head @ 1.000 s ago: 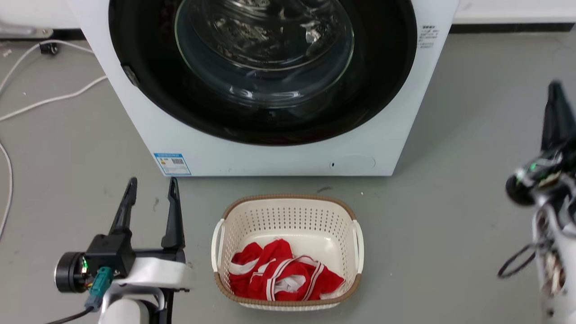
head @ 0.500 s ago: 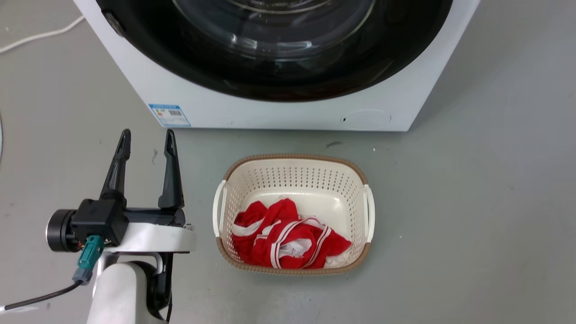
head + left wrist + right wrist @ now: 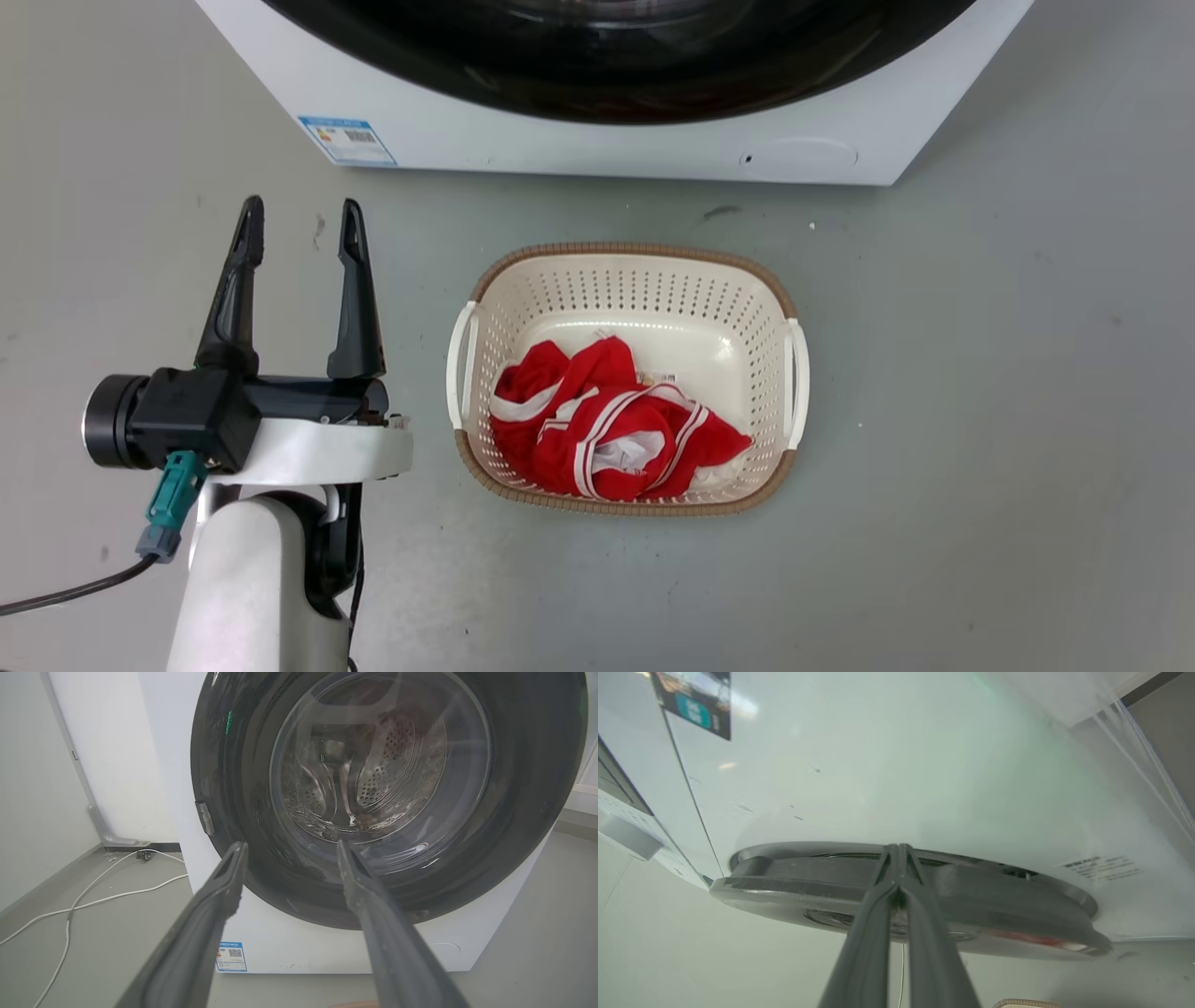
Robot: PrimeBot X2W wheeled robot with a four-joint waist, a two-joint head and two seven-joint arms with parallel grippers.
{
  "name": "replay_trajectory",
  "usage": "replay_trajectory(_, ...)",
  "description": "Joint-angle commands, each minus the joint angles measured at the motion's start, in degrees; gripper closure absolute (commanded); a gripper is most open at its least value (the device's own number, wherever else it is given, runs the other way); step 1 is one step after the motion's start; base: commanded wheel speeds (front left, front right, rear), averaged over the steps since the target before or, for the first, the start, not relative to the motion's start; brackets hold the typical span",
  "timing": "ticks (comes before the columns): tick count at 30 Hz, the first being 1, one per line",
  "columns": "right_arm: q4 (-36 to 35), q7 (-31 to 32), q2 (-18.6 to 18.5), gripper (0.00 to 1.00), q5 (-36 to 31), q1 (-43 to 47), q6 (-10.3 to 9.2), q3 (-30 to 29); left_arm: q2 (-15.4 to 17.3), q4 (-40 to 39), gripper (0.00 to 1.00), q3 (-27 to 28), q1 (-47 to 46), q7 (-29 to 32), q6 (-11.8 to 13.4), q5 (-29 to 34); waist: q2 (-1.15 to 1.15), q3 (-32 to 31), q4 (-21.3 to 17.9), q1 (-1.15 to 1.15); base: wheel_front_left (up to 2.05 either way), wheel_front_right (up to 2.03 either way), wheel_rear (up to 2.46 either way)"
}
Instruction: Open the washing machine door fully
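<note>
Head view: the washing machine door (image 3: 616, 89) shows as a glossy black arc along the top edge of the frame, set in the washing machine (image 3: 597, 149). At lower left the left gripper (image 3: 301, 210) points up the frame, its fingers spread and empty, well apart from the machine. A cream basket (image 3: 635, 250) holding a red garment (image 3: 607, 439) sits at centre frame on the floor, just before the machine. It looks low enough to pass under the door's swing, but an arm reaching low could catch it. A small round flap (image 3: 803, 154) sits at the machine's lower right.

Left wrist view: the door fills the upper centre and right and looks closed against the front. A small grey tab (image 3: 204, 817) sits on its left rim. A white cable (image 3: 93, 896) lies on the floor at lower left, out of the way.

Right wrist view: the door is seen edge-on across mid frame as a thick disc. The right gripper (image 3: 899, 848) has its fingers pressed together, tips up at the rim; I cannot tell whether they touch it.

The door should be stiff, fairly heavy and slick, with breakable glass, so hooking behind the rim seems best
</note>
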Motion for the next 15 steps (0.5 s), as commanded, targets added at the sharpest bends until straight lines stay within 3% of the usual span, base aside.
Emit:
replay_trajectory(1,0.83,0.55,0.66,1.00,-0.59,-1.47,0.00,0.56,-0.03,-0.31,0.00,0.02,-0.90,-0.14,0.29,-0.35,0.00,1.54,0.22,-0.01,0.00,0.00,0.00)
replay_trajectory(15,2.83,5.09,2.53,1.00,-3.04,-4.64,0.00,3.11,-0.04,-0.94,0.00,-1.04,-2.75,-0.14,0.84,-0.38,0.00,5.39,0.78,-0.01,0.00,0.00,0.00)
